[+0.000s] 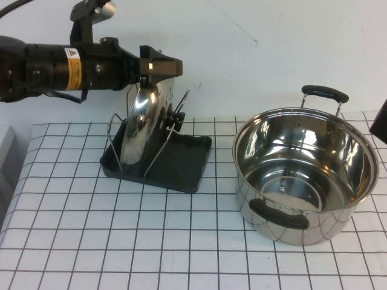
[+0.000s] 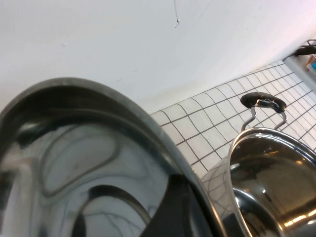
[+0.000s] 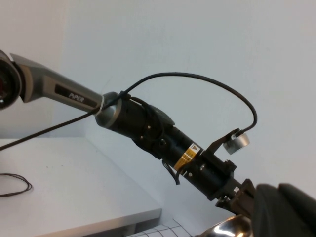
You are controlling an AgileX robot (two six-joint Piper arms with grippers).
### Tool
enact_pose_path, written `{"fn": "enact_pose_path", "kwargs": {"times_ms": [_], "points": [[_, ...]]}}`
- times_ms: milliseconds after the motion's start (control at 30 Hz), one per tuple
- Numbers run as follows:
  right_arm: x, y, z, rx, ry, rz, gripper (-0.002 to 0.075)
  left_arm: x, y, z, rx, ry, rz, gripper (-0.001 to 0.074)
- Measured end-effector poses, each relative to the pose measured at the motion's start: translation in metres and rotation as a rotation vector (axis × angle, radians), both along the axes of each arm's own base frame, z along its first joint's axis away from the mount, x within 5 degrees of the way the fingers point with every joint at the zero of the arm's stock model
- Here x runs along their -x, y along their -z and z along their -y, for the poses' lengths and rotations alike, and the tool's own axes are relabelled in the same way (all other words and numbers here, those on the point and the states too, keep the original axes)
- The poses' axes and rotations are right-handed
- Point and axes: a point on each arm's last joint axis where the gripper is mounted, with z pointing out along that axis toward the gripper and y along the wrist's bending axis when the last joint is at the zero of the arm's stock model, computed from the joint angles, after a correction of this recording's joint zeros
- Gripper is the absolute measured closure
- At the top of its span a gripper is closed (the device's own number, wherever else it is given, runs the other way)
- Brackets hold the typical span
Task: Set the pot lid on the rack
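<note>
**Lid standing in rack, left gripper at its top edge**

While the left arm is reaching in horizontally from the left of the high view, the left gripper (image 1: 162, 65) is sitting right at the upper rim of the pot lid (image 1: 140, 124). Jaws appear to be pinching that rim, closed on it, though the contact pt is partly hidden by the gripper body.

Pot lid is standing on edge, leaning slightly, inside the rack (image 1: 193, 163). Its lower edge is resting in the dark tray, between the wire loops (image 1: 115, 124). Black knob (image 1: 177, 118) is facing toward the pot side. Left wrist view is showing the lid's polished surface (image 2: 74, 163) filling the lower left of the picture, v. close to the cam.

Rack is sitting on the gridded table cover (image 1: 91, 241), left of centre. Pot (image 1: 302, 175) is standing upright to the right of the rack, apart from it, w/ two black handles, one near and one far.

Right gripper (image 3: 284, 210) is showing only as a dark blurred shape in its own wrist view, well away from rack; its fingers are shut on nothing. Same view is looking across at the left arm (image 3: 163, 138).
</note>
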Motion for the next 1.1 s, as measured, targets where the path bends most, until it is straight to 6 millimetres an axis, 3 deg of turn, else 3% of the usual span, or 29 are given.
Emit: {"fn": "enact_pose_path", "kwargs": {"times_ms": [167, 400, 733, 833, 933, 1000, 1100], "points": [[0.001, 0.0, -0.001, 0.006, -0.015, 0.009, 0.0727, -0.002, 0.0, -0.008, 0.001, -0.016, -0.001, 0.0119], [0.002, 0.0, -0.001, 0.008, -0.025, 0.011, 0.0727, -0.007, -0.002, -0.045, 0.062, -0.063, -0.088, 0.0119], [0.002, 0.0, -0.001, 0.017, -0.019, 0.02, 0.0727, -0.003, -0.007, -0.084, 0.131, -0.062, -0.173, 0.0141], [-0.001, 0.001, 0.001, 0.054, 0.022, 0.052, 0.0728, 0.006, -0.022, -0.089, 0.128, -0.016, -0.127, 0.0262], [-0.006, 0.002, 0.004, 0.098, 0.088, 0.092, 0.0728, 0.018, -0.049, -0.088, 0.12, 0.005, -0.048, 0.0516], [-0.009, 0.002, 0.006, 0.127, 0.139, 0.123, 0.0728, 0.03, -0.073, -0.087, 0.108, 0.019, 0.034, 0.0633], [-0.015, 0.002, 0.013, 0.156, 0.244, 0.158, 0.0728, 0.055, -0.113, -0.085, 0.093, 0.039, 0.158, 0.0705]]}}
